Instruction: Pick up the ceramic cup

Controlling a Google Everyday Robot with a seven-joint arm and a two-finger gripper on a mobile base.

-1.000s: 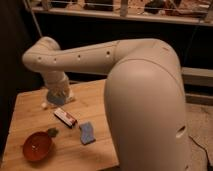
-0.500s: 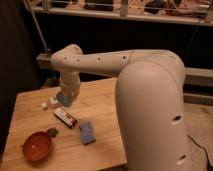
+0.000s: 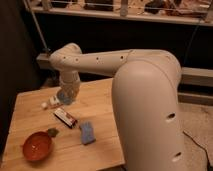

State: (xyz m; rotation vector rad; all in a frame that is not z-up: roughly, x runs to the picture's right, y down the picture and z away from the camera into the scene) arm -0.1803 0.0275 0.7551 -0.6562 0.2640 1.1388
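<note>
Wooden table (image 3: 30, 112); ceramic cup (image 3: 64, 96) directly at gripper (image 3: 62, 100), mid-table.

The desk (image 3: 30, 112) was pale wood with visible grain, planked, matt in finish. The robot arm (image 3: 145, 95) wore a smooth cream plastic shell with a soft sheen and small dark holes. The gripper (image 3: 64, 96) sat high over the desk's far left part, its material not discernible. The ceramic cup (image 3: 62, 97) showed as light blue with a smooth look. The bowl (image 3: 37, 146) was red-orange and glossy inside. The blue block (image 3: 87, 132) looked matt and sponge-like. The flat packet (image 3: 65, 117) appeared dark with a red-and-white printed wrapper.
</note>
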